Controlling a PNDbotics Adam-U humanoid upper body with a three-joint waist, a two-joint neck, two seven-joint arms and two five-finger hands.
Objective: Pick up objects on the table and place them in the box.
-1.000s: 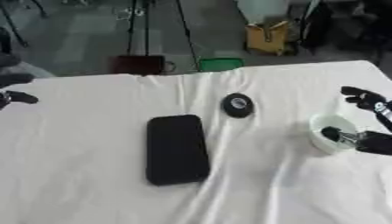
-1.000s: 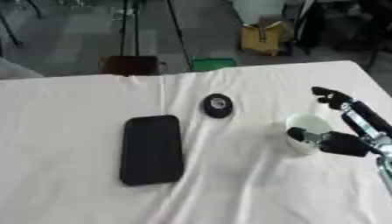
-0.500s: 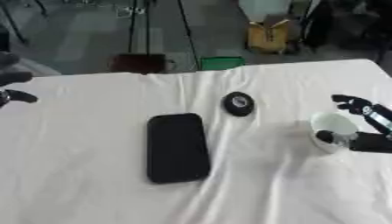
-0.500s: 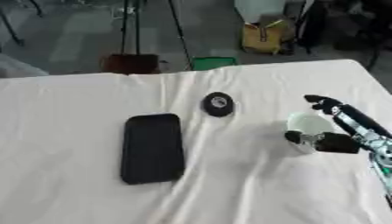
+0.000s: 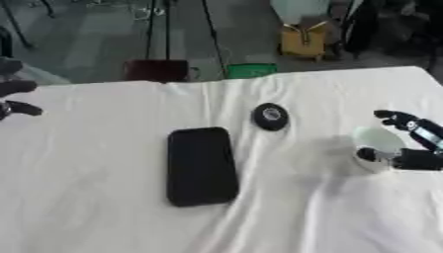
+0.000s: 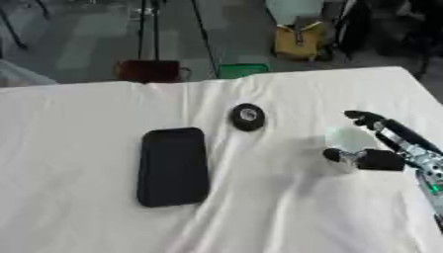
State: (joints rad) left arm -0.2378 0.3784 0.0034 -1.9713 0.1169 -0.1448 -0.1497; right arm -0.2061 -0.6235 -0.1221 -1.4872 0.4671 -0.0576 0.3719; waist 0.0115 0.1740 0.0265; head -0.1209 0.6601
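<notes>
While the black slab (image 6: 173,166) lies untouched nearest on the white-clothed surface (image 6: 78,123), right hand (image 6: 385,148) fingers (image 6: 362,117) spread open by a pale cup (image 6: 348,143) at right. Reach step; grasp next. Round black puck (image 6: 247,116) beyond. Left hand (image 5: 13,99) idle, far left, fingers relaxed. No box in sight.

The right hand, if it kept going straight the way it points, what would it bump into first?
Probably the pale round cup-like object that the right hand is already reaching for. Past that, further left, sits the small round black disc, though depth is hard to judge.
</notes>
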